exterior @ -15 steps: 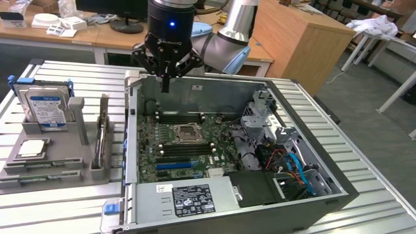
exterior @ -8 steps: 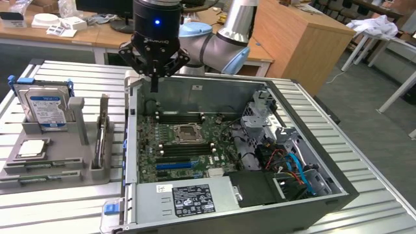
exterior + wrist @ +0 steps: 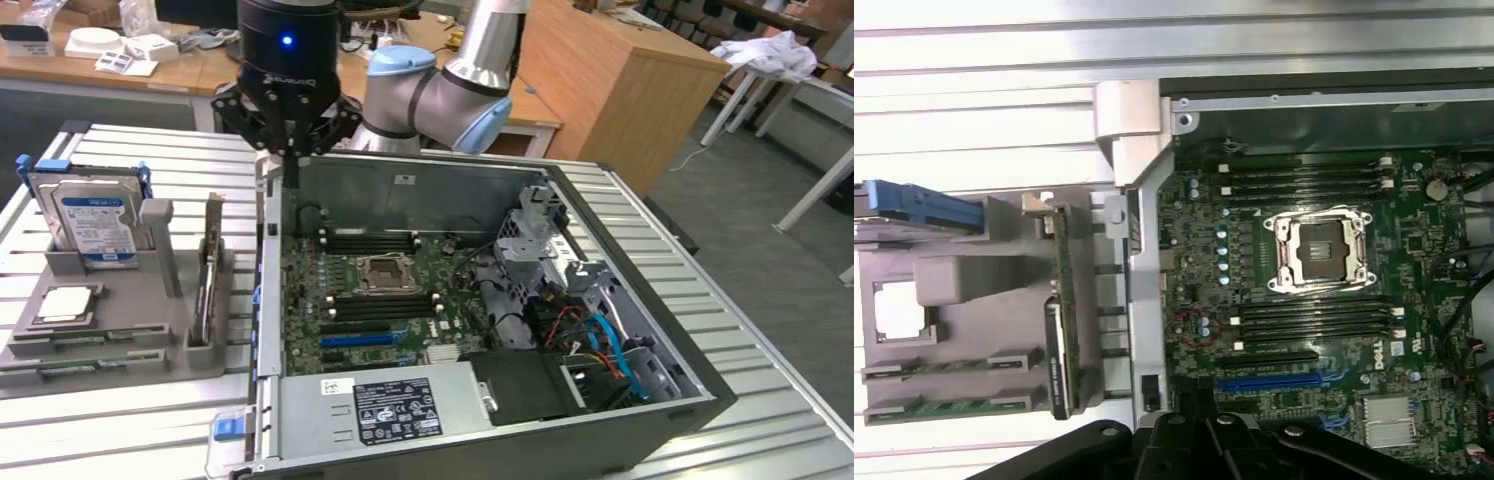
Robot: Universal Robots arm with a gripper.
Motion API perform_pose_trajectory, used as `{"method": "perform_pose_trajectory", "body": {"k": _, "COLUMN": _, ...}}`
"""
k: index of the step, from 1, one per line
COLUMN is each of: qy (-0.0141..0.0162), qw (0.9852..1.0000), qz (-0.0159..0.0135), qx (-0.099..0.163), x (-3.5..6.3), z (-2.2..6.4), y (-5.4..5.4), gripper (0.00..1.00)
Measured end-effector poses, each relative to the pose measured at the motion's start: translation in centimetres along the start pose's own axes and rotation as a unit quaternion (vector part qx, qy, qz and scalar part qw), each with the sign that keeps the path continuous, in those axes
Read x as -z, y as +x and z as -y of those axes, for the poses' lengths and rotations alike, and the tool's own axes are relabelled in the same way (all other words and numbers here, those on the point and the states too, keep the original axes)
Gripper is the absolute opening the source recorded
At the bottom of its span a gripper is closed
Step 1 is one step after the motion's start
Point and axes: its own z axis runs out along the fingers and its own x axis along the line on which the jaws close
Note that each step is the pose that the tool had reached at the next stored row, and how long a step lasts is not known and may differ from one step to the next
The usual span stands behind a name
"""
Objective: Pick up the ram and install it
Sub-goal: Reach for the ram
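Claw (image 3: 288, 168) closed on nothing, hovering over the case (image 3: 414, 195) wall beside the grey holder (image 3: 158, 235). Ram (image 3: 212, 270) stands on edge in that holder, untouched. Motherboard memory slots (image 3: 380, 240) look empty. Pickup and install both outstanding.

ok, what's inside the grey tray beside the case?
Visible: hard drive upright, CPU flat, ram on edge. Drive's and ram's lower edges hidden behind tray walls.

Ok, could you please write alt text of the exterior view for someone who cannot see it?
A robot arm's shut gripper hangs above the wall of an open computer case. On the exterior view's left, a grey holder carries the ram, a hard drive and a CPU chip.
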Motion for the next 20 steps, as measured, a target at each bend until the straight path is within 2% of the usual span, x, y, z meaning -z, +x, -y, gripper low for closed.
{"method": "perform_pose_trajectory", "body": {"k": 20, "qy": 0.0000, "qw": 1.0000, "qz": 0.0000, "qx": 0.000, "x": -0.13, "z": 0.12, "y": 5.8, "gripper": 0.11}}
